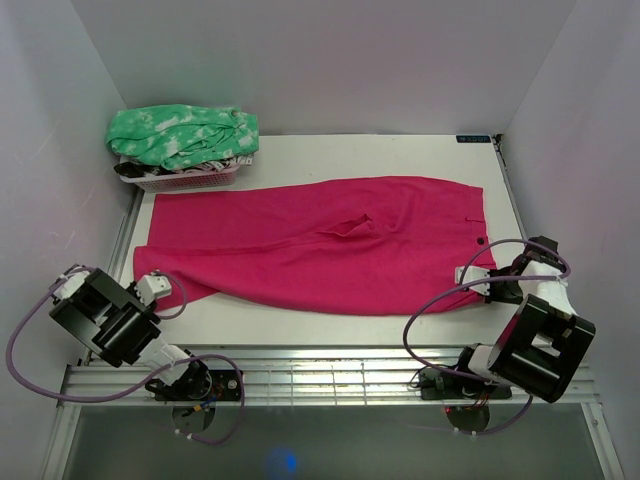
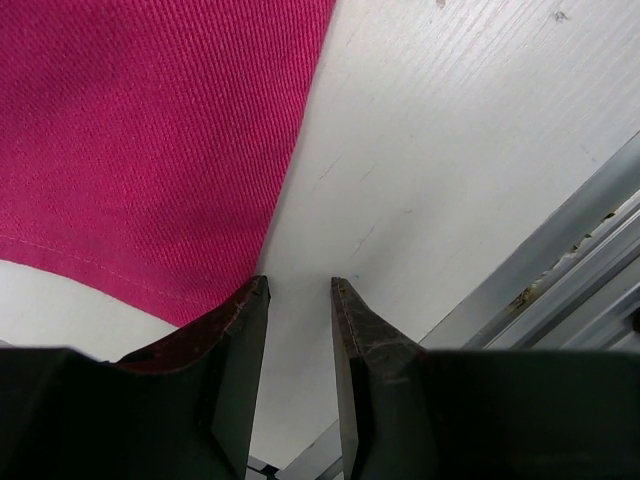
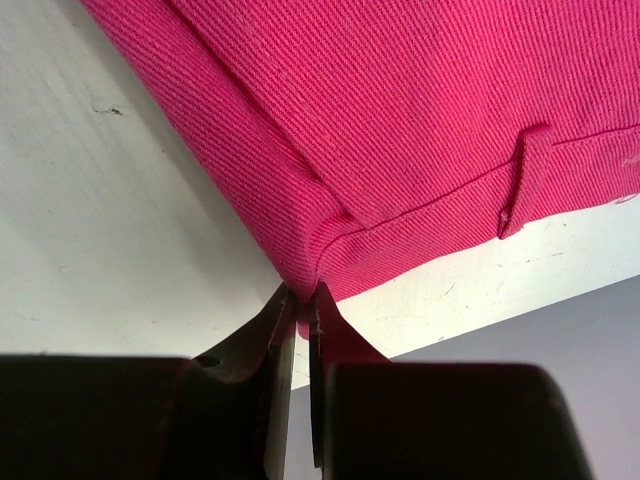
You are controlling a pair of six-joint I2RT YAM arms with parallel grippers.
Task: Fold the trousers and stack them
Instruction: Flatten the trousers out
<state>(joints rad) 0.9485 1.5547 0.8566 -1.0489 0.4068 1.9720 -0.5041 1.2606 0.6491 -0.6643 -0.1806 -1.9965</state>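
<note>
The magenta-pink trousers (image 1: 320, 240) lie flat across the table, legs to the left, waistband to the right. My right gripper (image 1: 472, 277) is shut on the near corner of the waistband (image 3: 320, 255); the cloth is pinched between the fingertips (image 3: 283, 312), and a belt loop (image 3: 525, 175) shows to the right of them. My left gripper (image 1: 160, 290) is open and empty at the near left leg hem. In the left wrist view it (image 2: 300, 285) sits over bare table, with the trousers' edge (image 2: 150, 150) just left of the left fingertip.
A pink basket (image 1: 180, 178) at the back left holds a green-and-white mottled garment (image 1: 185, 135). A slatted metal rail (image 1: 320, 365) runs along the near table edge. White walls enclose the table on three sides.
</note>
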